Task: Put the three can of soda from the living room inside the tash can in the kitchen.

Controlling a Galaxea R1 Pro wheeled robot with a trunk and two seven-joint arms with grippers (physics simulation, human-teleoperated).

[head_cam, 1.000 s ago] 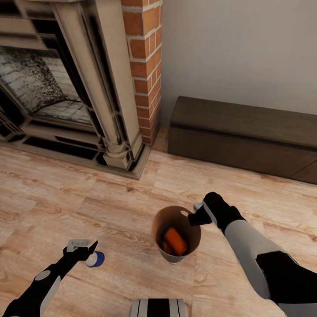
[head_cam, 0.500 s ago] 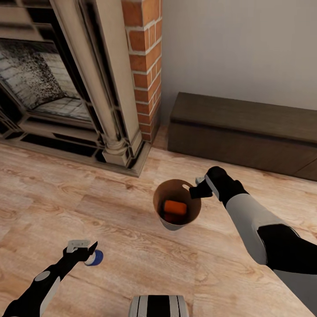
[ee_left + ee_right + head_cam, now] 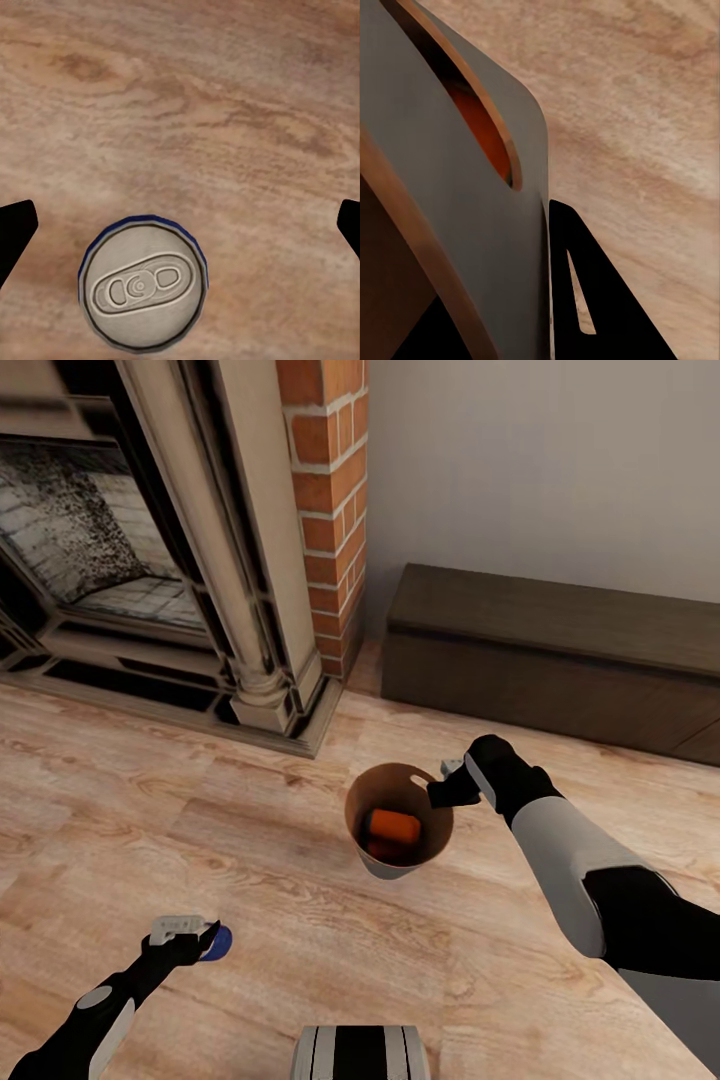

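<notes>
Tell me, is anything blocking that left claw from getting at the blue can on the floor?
Nothing visible does. In the left wrist view the blue can stands upright on bare wood floor, with the left gripper open above it, its dark fingertips spread at either side and not touching it.

Three soda cans are countable: one blue can [image 3: 219,940] at seven o'clock in the head view, seen from above with its pale top [image 3: 142,283] in the left wrist view, and two orange cans [image 3: 392,827] lying inside the bin at centre. There is one bin [image 3: 372,860]. Two grippers show: the left gripper [image 3: 185,938] at seven o'clock and the right gripper [image 3: 447,788] just right of centre. One low dark cabinet [image 3: 560,660] sits at two o'clock, one brick column [image 3: 330,510] at twelve, one fireplace [image 3: 120,550] at ten.
</notes>
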